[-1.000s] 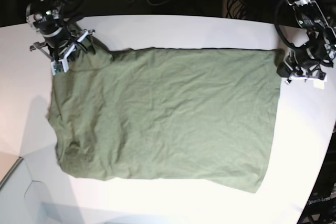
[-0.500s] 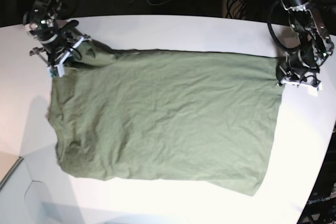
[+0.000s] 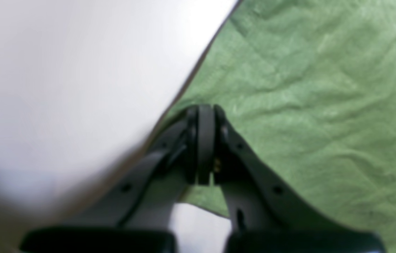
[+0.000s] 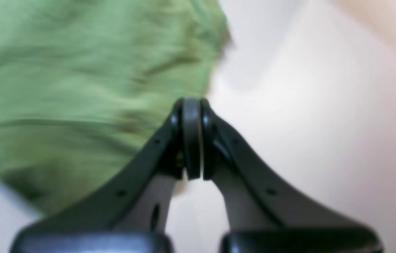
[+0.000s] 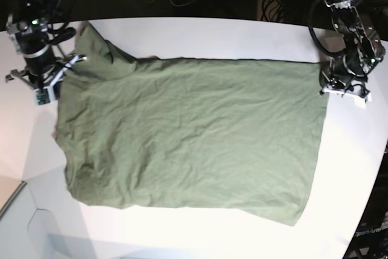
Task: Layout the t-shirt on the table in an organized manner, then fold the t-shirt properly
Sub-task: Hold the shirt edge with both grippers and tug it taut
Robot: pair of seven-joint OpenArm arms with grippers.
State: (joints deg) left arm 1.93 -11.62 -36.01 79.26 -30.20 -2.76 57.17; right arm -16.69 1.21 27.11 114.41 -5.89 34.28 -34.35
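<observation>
White tabletop [image 5: 200, 31] fills the base view, with a dark strip of cables and a blue box behind it. On the table lies the olive-green t-shirt [image 5: 194, 137], spread nearly flat, wrinkled, its hem toward the left arm's side.

Compared with a second ago, the right gripper [image 5: 53, 79] has moved outward and away from the shirt's centre, leaving the far sleeve corner where it was. That corner, which was partly hidden by the jaws, now shows as a long point toward the table's far edge. The left gripper [image 5: 330, 86] has barely shifted and sits at the hem corner. The far edge between them runs straighter than before.

Both jaws are pressed together. In the left wrist view the left gripper [image 3: 203, 146] meets the shirt's edge and appears to pinch it. In the right wrist view, which is blurred, the right gripper [image 4: 191, 138] appears to hold no fabric.

I judge this to be the spreading step, nearly finished; folding has not begun.
</observation>
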